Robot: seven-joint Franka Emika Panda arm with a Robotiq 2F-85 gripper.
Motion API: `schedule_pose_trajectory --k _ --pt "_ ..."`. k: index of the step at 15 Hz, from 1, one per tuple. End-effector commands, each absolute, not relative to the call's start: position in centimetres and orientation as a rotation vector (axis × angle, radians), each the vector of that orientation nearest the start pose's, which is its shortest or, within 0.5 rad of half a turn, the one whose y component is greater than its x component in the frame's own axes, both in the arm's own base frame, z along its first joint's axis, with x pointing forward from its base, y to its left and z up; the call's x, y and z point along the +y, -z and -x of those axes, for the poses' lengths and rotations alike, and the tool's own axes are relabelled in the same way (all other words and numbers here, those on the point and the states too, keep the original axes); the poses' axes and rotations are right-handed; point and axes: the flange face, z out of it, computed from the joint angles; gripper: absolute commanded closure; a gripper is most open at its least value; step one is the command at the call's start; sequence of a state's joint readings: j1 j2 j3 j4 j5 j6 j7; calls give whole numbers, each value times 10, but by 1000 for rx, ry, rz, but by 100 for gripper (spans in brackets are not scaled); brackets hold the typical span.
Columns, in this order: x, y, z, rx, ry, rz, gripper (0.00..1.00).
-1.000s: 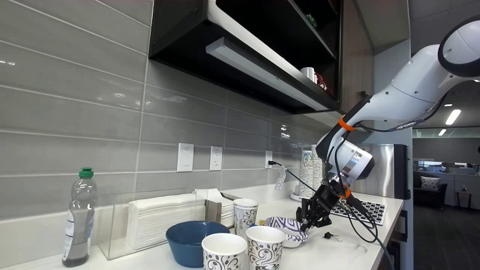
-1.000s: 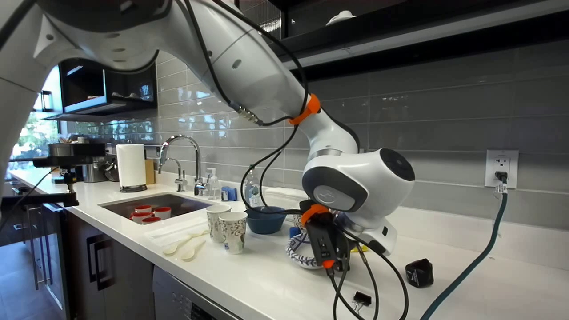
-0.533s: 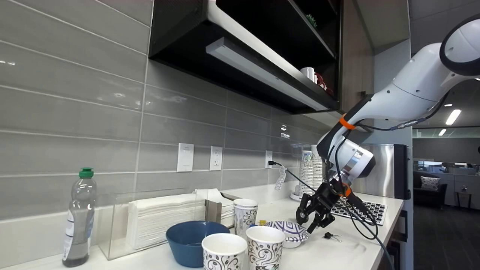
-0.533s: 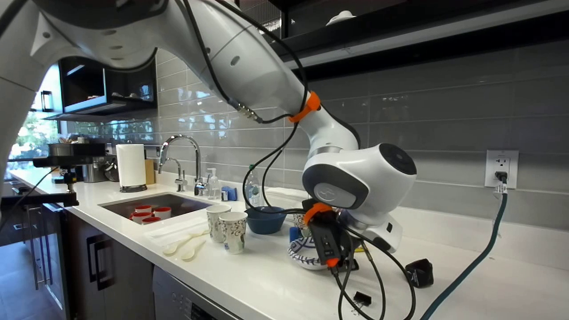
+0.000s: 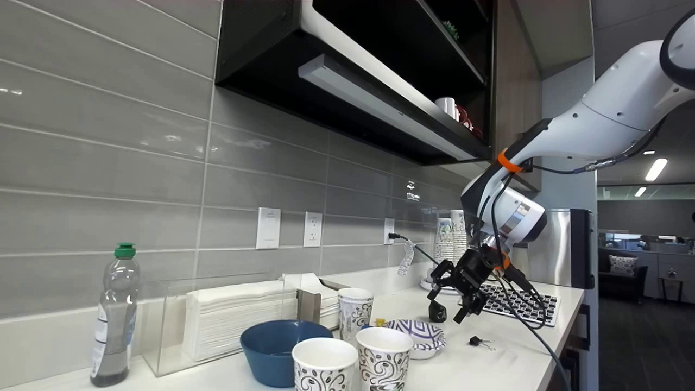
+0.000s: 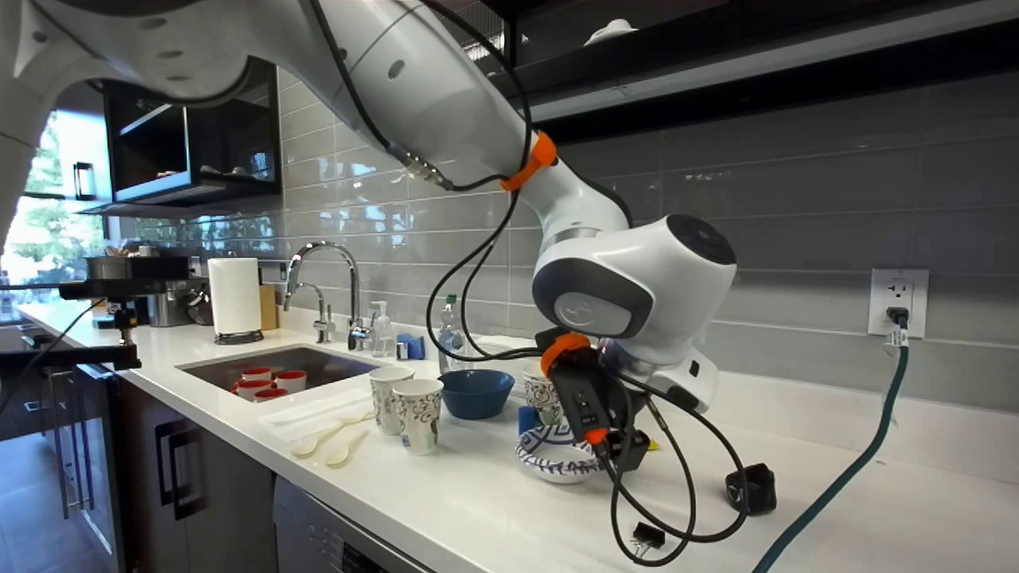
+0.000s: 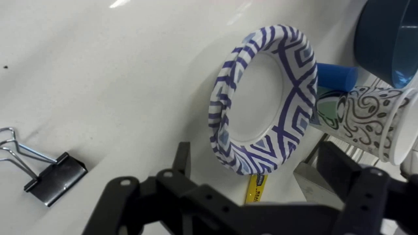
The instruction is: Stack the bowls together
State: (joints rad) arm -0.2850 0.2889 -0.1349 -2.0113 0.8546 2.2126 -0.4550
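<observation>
The white bowls with dark blue patterning [image 7: 258, 98] sit on the counter, also visible in both exterior views. Along the left side in the wrist view the rim looks doubled, like one bowl nested in another; how many there are I cannot tell. My gripper [image 5: 446, 307] hangs above the counter beside the bowls, apart from them. Its jaws stand wide open with nothing between them; in the wrist view the dark fingers [image 7: 183, 158] are spread below and to either side of the bowls' lower rim.
Near the bowls stand a plain blue bowl [image 5: 277, 353] and patterned paper cups [image 5: 384, 358], [image 6: 418, 418]. A yellow packet [image 7: 256, 188] lies partly under the rim. On the counter also are a binder clip [image 7: 55, 179] and a black object [image 6: 751, 488]. Napkins [image 5: 239, 315] line the wall.
The gripper was at the bowls' rim with its jaws together. It has opened, backed off and risen. The bowls have settled slightly lower and stay on the counter.
</observation>
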Motion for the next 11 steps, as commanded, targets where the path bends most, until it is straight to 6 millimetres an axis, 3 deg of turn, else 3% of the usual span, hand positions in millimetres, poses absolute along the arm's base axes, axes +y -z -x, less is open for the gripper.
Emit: schedule_pose_trajectory --k 1,4,5,11 --pt "-207 -330 -539 663 247 2545 0" --pt "-200 -339 -531 678 218 2610 0" --pt "-207 -329 -543 649 225 2571 0" --pt "-203 -335 -538 661 218 2588 0"
